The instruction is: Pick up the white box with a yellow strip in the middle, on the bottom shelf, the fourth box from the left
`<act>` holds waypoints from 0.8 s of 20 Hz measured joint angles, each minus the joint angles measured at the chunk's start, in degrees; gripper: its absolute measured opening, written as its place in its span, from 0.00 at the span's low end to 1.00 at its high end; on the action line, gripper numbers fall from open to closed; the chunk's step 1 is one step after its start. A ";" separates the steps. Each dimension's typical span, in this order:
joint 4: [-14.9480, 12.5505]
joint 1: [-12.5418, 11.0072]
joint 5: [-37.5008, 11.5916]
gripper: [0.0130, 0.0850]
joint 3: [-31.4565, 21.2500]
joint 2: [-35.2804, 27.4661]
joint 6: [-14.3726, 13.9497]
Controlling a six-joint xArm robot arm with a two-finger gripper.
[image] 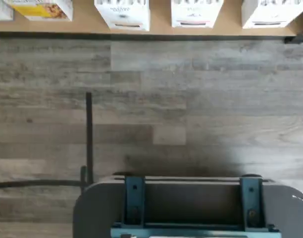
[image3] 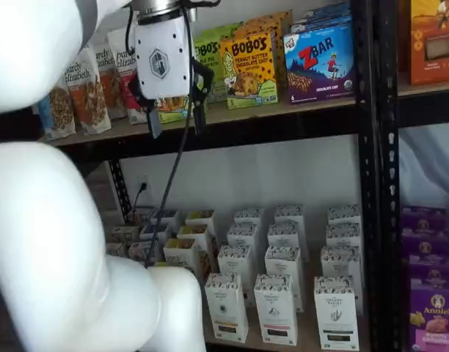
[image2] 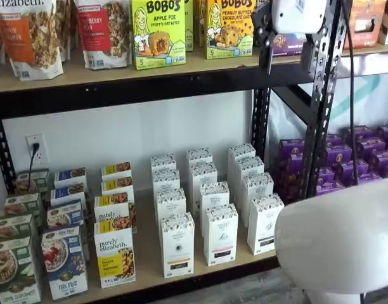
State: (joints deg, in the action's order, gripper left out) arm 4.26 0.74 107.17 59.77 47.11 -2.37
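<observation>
Claw (image3: pixel 174 121) hangs high, up at the level of the upper shelf (image3: pixel 232 114), two black fingers (image3: pixel 152 117) spread with a clear gap, nothing between them. In a shelf view only its white body (image2: pixel 298 14) and two dark fingers show at the top edge, just in front of the black perforated upright (image2: pixel 325 95).

Target white box (image2: pixel 177 244) sits far below the claw and to its left in that view, front of its row on the bottom shelf (image2: pixel 200 272), upright, grey-patterned top band, dark strip near the base. In a shelf view it is the front carton (image3: pixel 226 306) below and right of the claw. Just beside it on one side stands the purely elizabeth box (image2: pixel 115 256) with the yellow label, on the other a like white carton (image2: pixel 220 233); narrow gaps both sides. More like cartons line up behind it. Front edge of the shelf is a black rail, open air in front of it.

Between claw and bottom shelf: open space, white back wall (image2: pixel 137 126) with an outlet (image2: pixel 35 149). Black cable (image3: pixel 173 176) trails down from the claw.

Wrist view looks down at grey wood-plank floor (image: pixel 151 109), shelf edge (image: pixel 156 27) with white carton fronts (image: pixel 123 14) along it, teal-bracketed mount (image: pixel 191 208) near the lens.

Bobo's boxes (image3: pixel 248 67) right of the claw, purple Annie's boxes (image2: pixel 365 152) beyond the upright. White arm link (image2: pixel 340 234) fills the foreground.
</observation>
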 joint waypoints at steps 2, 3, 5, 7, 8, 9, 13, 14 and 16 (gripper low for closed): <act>0.10 -0.02 -1.95 1.00 -1.65 0.55 0.14; -0.03 0.09 -2.90 1.00 -2.39 0.86 0.09; -0.89 0.91 -5.16 1.00 -4.15 1.63 -0.39; -2.20 2.09 -5.73 1.00 -4.96 1.42 -1.23; -3.00 2.81 -5.87 1.00 -5.36 1.20 -1.79; -3.70 3.54 -6.37 1.00 -6.03 1.15 -2.39; -3.67 4.56 -11.12 1.00 -10.00 2.10 -3.48; -3.39 4.70 -12.39 1.00 -10.93 2.26 -3.66; -3.20 5.21 -14.61 1.00 -12.55 2.34 -4.17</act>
State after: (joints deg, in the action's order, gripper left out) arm 1.06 5.95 92.56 47.22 49.45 -6.54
